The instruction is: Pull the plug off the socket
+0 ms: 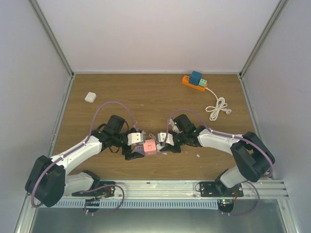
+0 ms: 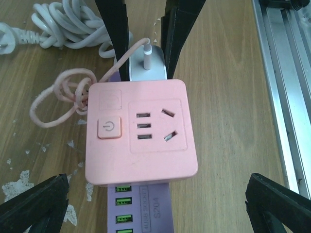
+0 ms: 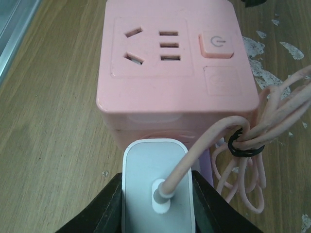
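A pink cube socket (image 1: 150, 146) sits on a purple USB strip (image 2: 143, 208) at the near middle of the table. A white plug (image 3: 156, 187) with a pink cord (image 3: 252, 145) is in the top of the strip, on the side of the socket (image 3: 167, 68) that faces the right arm. My right gripper (image 3: 158, 194) is shut on the plug, with one black finger on each side. In the left wrist view the plug (image 2: 148, 65) shows behind the socket (image 2: 141, 131). My left gripper (image 2: 155, 187) is open, its fingers wide apart on either side of the socket's near end and not touching it.
An orange power strip (image 1: 194, 81) with blue and green plugs lies at the back right. A coiled white cable (image 1: 217, 108) lies beside it. A small white adapter (image 1: 90, 97) lies at the back left. A metal rail (image 1: 170, 187) runs along the near edge. White walls enclose the table.
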{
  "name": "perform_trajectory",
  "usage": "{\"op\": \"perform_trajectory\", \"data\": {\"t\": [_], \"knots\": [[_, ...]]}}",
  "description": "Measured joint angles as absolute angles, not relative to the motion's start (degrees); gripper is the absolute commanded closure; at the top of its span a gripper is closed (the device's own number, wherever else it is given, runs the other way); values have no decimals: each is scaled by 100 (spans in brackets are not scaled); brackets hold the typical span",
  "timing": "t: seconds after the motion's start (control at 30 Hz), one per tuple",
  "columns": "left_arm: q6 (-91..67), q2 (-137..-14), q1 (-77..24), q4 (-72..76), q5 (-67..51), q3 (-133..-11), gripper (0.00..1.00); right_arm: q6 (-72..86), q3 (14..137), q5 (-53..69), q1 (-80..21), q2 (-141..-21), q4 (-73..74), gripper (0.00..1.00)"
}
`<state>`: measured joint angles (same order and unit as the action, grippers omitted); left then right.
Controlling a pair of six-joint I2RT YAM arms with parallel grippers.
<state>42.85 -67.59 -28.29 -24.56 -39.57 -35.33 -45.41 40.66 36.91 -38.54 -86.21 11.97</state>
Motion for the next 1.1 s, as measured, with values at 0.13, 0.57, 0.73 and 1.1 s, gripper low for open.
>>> {"op": "perform_trajectory", "data": {"t": [0.13,0.57,0.73,1.1], "knots": [[4381,-6845,-2829,-2499,-3957,-3533,2,-4401,4097,3664,-3898,-8639,1181,83],[4359,-7264,-2829,-2351,-3907,-3533,12,-4106,4309,3699,-4062,-8936,1013,92],[4246,-7347,-2829,-2187,-3909,-3533,23,-4101,4342,3723,-4062,-8971,1026,96],[4154,-7179,-2829,-1927,-3778,-3444,54,-4001,4591,3800,-4093,-9205,1138,99]]}}
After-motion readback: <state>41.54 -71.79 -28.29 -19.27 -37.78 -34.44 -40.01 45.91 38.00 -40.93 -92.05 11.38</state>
